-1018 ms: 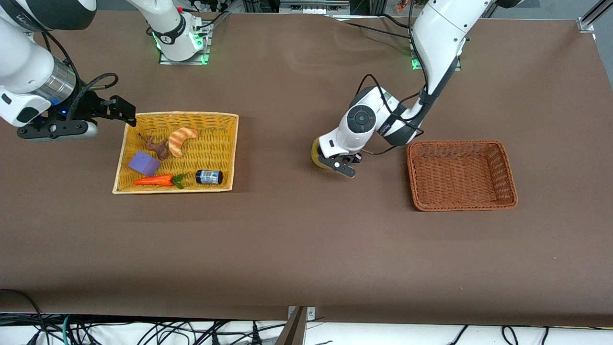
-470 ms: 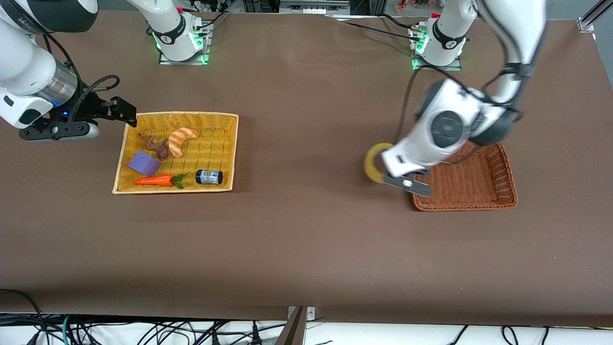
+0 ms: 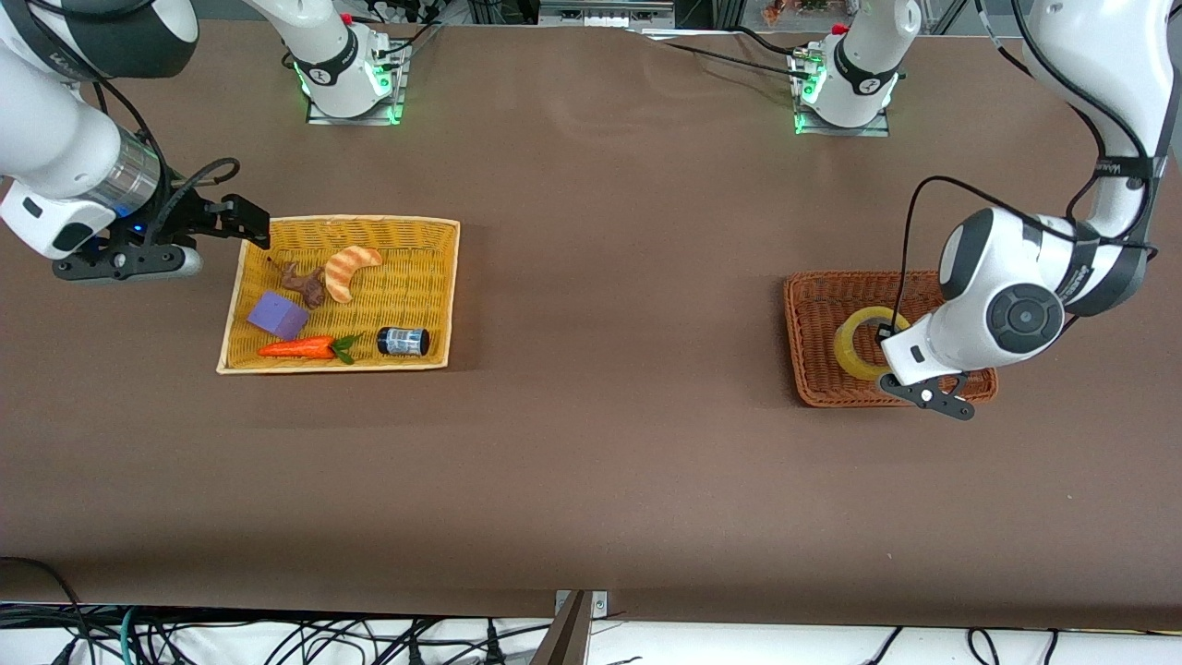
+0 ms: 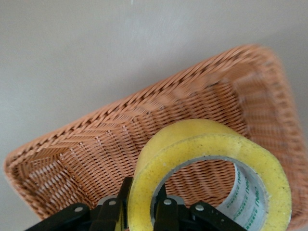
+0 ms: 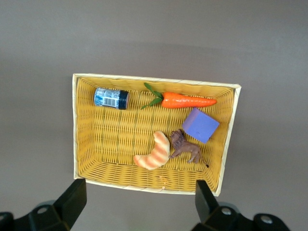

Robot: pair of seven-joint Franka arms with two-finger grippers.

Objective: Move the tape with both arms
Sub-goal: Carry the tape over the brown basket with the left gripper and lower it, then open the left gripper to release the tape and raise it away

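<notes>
The tape [image 3: 861, 343], a yellowish ring with a wide hole, hangs roughly flat just over the brown wicker basket [image 3: 805, 328] at the left arm's end of the table. My left gripper [image 3: 888, 355] is shut on the tape [image 4: 202, 144]; in the left wrist view the left gripper [image 4: 142, 208] has one finger outside the ring's wall and one inside the hole, with the brown basket [image 4: 86, 154] beneath. My right gripper [image 3: 247, 222] waits open over the table beside the yellow basket [image 3: 451, 277]. In its wrist view the right gripper [image 5: 138, 202] holds nothing.
The yellow basket [image 5: 75, 130] holds a croissant [image 3: 351, 269], a carrot [image 3: 300, 348], a purple block [image 3: 277, 315], a small dark jar [image 3: 403, 341] and a brown animal figure [image 3: 305, 282]. Both arm bases stand along the table's edge farthest from the front camera.
The left arm has swung the tape from the middle of the table to over the brown basket. The right arm has barely moved.
</notes>
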